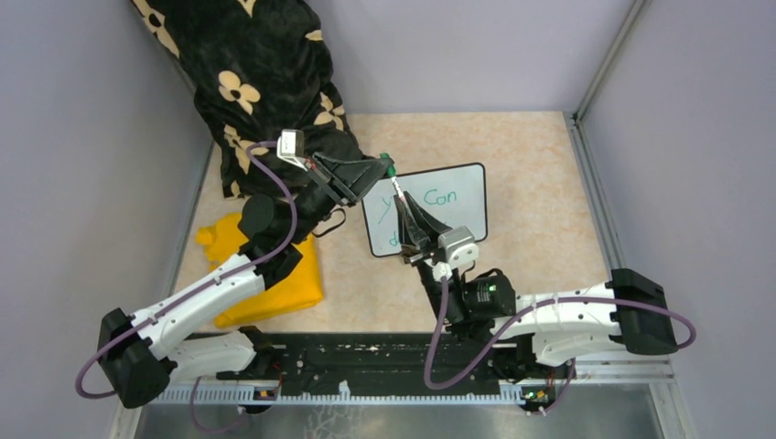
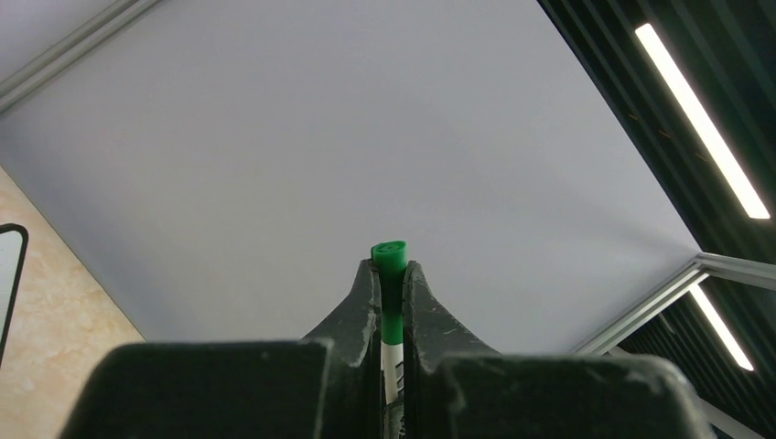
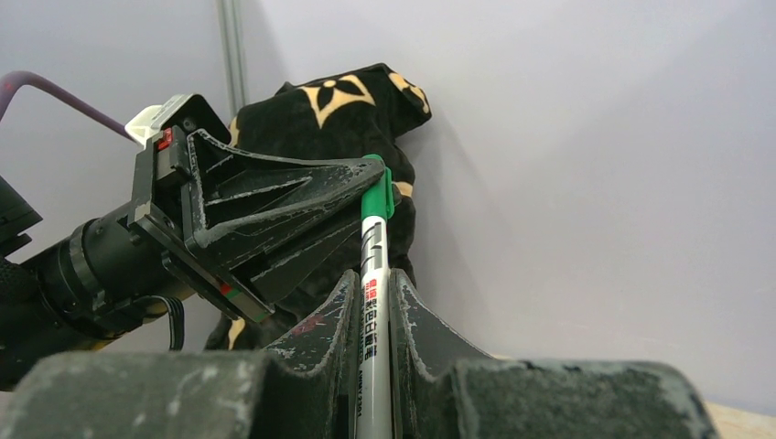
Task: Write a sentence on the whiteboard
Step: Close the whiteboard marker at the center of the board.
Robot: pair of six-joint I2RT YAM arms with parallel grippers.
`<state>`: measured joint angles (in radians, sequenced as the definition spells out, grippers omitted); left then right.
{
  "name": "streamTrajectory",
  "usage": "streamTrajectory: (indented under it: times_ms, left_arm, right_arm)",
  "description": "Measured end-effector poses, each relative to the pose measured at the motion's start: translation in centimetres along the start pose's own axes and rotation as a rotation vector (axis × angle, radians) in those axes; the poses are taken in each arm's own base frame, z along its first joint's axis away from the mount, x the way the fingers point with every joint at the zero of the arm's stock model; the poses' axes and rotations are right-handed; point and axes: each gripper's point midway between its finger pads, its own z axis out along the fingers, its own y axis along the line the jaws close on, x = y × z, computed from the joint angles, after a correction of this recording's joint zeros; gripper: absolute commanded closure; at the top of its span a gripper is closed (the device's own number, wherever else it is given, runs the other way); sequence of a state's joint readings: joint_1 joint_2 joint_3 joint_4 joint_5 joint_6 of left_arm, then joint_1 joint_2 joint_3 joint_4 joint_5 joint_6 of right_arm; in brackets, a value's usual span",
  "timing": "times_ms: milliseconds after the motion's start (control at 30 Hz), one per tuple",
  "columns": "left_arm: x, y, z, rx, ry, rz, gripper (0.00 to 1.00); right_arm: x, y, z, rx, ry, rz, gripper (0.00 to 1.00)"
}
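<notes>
Room: grey walls (image 1: pixel 82 137) close in three sides of a sandy, speckled table (image 1: pixel 540 183). A metal rail (image 1: pixel 586 183) runs down the right edge, and another runs down the left.
Whiteboard: the whiteboard (image 1: pixel 458 206) lies flat near the middle of the table, a little toward 1 o'clock. It is turned a bit, so its right end sits farther back. Its left end is under the two grippers.
Sentence: the sentence (image 1: pixel 441 195) is in green. I can read "Con" on the top line, a "y" at the left and a "d" below it. The right arm hides the other letters.
Marker: the marker (image 1: pixel 395 181) is held up in the air over the board's left end. It has a white body, and its cap (image 2: pixel 389 256) is green.
Left gripper: the left gripper (image 1: pixel 384 167) comes in from 9 o'clock. Its jaws are squeezed tight on the green cap end.
Right gripper: the right gripper (image 1: pixel 403 197) comes up from 6 o'clock. Its jaws are pinched closed on the white body, just under the cap.
Yellow cloth: the yellow cloth (image 1: pixel 274 288) lies folded at 8 o'clock from the board, apart from it and near the left edge. The left arm passes over it.
Black blanket: the black blanket (image 1: pixel 265 82) with pale flowers fills the 11 o'clock corner and reaches down to the cloth.
Open room: bare tabletop runs from the board's right edge at 3 o'clock to the rail. A strip shows at 12 o'clock up to the back wall. Another strip shows at 6 o'clock, down to the black bar (image 1: pixel 366 352) by the arm bases.
</notes>
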<state>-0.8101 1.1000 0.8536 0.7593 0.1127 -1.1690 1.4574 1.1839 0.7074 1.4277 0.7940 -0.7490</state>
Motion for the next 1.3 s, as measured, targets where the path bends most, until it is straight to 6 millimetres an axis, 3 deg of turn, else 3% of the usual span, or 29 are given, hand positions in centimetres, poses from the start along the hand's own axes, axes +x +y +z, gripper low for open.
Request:
streamTrajectory:
  times_ms: [433, 567, 667, 900, 1067, 1300]
  left_arm:
    - [0.0, 0.4, -0.7, -0.023, -0.013, 0.026, 0.76]
    - [3.4, 0.6, -1.4, -0.021, 0.109, 0.002, 0.70]
    - [3.4, 0.5, -1.6, -0.019, 0.114, 0.007, 0.66]
    - [3.9, 0.8, -2.3, -0.029, 0.128, 0.008, 0.40]
    - [3.6, 0.9, -3.1, -0.051, 0.125, 0.036, 0.36]
    - [1.6, 1.9, -3.4, -0.080, 0.102, 0.076, 0.36]
  right_arm:
    - [0.3, 0.4, -0.1, -0.014, 0.009, -0.014, 1.00]
    - [0.4, 0.0, 0.1, 0.001, 0.016, -0.017, 1.00]
    - [0.3, 0.2, 0.1, -0.004, 0.013, -0.017, 1.00]
    - [0.3, 0.4, 0.1, -0.017, 0.010, -0.021, 1.00]
    - [0.2, 0.9, 0.1, -0.044, 0.003, -0.020, 1.00]
    - [-0.2, 1.2, 0.1, -0.063, -0.004, 0.006, 1.00]
